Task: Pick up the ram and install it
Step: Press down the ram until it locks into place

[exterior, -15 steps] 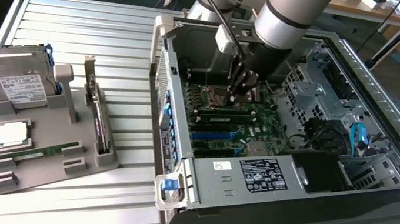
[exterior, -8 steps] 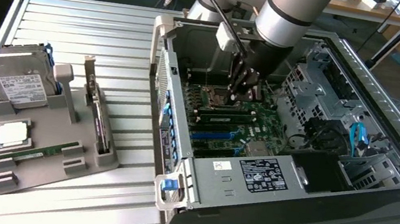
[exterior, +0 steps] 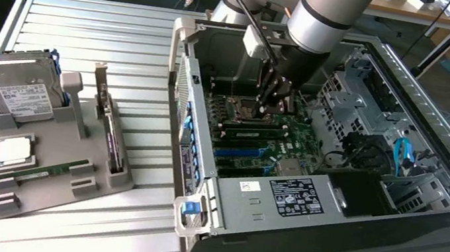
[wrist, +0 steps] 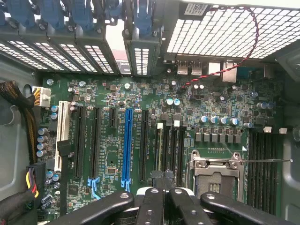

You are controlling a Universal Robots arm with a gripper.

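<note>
Hovering inside the open computer case (exterior: 393,77) above the motherboard (wrist: 140,140), gripper (exterior: 275,105) with fingers (wrist: 159,206) drawn nearly together, nothing held between the tips, poised over the slots. Counting on the grey holder tray (exterior: 37,185) outside: one hard drive (exterior: 16,91), one silver processor (exterior: 14,151), one upright bracketed card (exterior: 109,129), one green memory stick (exterior: 44,171) lying flat.

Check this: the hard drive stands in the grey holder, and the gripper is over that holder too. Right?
No. The hard drive stands in the grey holder, but the exterior view shows the gripper inside the computer case, over the motherboard.
</note>
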